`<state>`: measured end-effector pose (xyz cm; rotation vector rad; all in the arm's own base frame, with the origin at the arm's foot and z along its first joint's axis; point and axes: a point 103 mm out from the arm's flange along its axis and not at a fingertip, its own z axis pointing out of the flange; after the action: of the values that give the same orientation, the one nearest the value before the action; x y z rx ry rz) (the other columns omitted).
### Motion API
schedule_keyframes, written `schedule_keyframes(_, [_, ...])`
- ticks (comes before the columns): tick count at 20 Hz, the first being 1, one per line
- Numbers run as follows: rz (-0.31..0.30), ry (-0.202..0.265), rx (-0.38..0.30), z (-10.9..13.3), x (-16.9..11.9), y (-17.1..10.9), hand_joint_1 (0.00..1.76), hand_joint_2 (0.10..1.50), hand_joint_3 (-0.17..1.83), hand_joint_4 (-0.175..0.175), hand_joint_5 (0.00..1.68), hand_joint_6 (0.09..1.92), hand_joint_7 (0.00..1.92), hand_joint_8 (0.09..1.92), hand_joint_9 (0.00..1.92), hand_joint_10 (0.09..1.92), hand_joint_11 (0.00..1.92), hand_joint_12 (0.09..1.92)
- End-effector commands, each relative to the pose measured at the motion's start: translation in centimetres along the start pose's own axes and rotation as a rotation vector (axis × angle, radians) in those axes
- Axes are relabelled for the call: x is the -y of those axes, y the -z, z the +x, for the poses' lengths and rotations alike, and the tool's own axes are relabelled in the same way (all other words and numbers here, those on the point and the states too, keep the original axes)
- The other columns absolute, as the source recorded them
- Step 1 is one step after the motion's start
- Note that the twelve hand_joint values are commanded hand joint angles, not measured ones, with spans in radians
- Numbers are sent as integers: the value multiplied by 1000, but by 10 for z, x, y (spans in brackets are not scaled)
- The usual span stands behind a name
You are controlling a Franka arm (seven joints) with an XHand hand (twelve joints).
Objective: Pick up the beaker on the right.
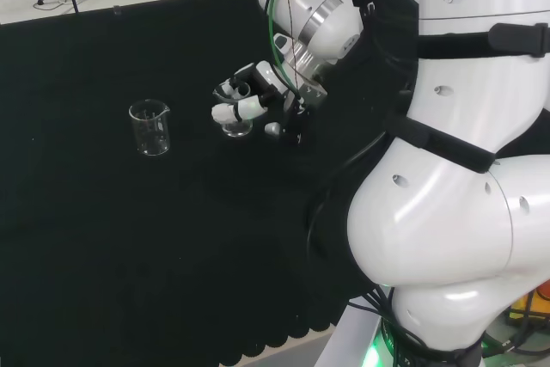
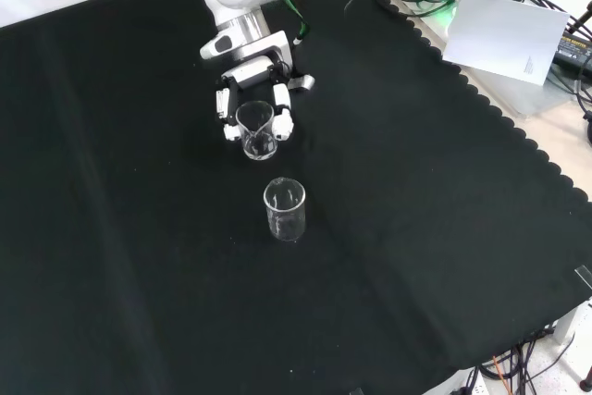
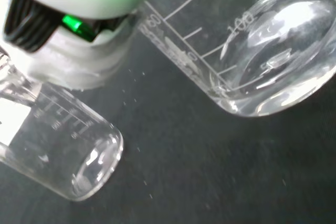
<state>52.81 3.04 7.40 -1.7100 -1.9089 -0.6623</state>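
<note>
Two clear glass beakers are in view, one free on the black cloth and one in the hand. One beaker (image 1: 236, 125) (image 2: 256, 129) sits inside the hand (image 1: 250, 94) (image 2: 248, 74), whose white fingers (image 2: 282, 120) curl round both its sides. The thumb lies close beside it in the head view. I cannot tell whether this beaker's base is lifted off the cloth. In the wrist view the same beaker (image 3: 262, 51) is very close, with its printed scale showing. The other beaker (image 1: 149, 129) (image 2: 284, 209) (image 3: 65, 148) stands free, left of the hand in the head view and nearer the camera in the front view.
The arm's big white links (image 1: 464, 169) take up the right of the head view. The cloth's scalloped edge (image 2: 481, 104) runs along the right in the front view, with a white sheet (image 2: 509, 39) and cables beyond it.
</note>
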Motion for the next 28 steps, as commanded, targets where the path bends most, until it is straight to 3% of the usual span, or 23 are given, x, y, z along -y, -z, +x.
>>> schedule_keyframes(1, [14,24,32,10,-5,19,1210,599,638,-79,1524,175,1636,87,1597,87,1329,728])
schedule_keyframes(2, [20,24,36,10,-6,21,1251,625,593,-119,1513,169,1617,87,1610,87,1329,720])
schedule_keyframes(4, [33,28,47,11,-7,25,1300,549,741,-61,1399,436,1653,87,1647,87,1339,713])
schedule_keyframes(5, [39,29,54,12,-7,27,1311,515,802,-51,1370,511,1671,87,1662,87,1345,711])
schedule_keyframes(7, [52,34,66,14,-8,32,1321,568,708,-131,1396,435,1633,87,1683,87,1352,698])
schedule_keyframes(8, [60,38,73,16,-8,35,1323,587,672,-153,1411,395,1621,87,1690,87,1353,692])
schedule_keyframes(11, [83,52,89,22,-10,41,1325,605,638,-174,1427,352,1610,87,1702,87,1354,684])
schedule_keyframes(14, [106,69,115,30,-12,46,1216,584,703,-32,1411,435,1736,87,1711,100,1367,675])
schedule_keyframes(16, [114,80,133,35,-13,49,1193,579,725,13,1393,483,1760,87,1712,108,1370,673])
schedule_keyframes(20, [127,98,158,43,-15,56,1178,579,742,64,1362,551,1771,88,1712,123,1368,673])
schedule_keyframes(28, [169,108,196,58,-21,59,1168,581,746,109,1344,585,1775,91,1711,137,1370,677])
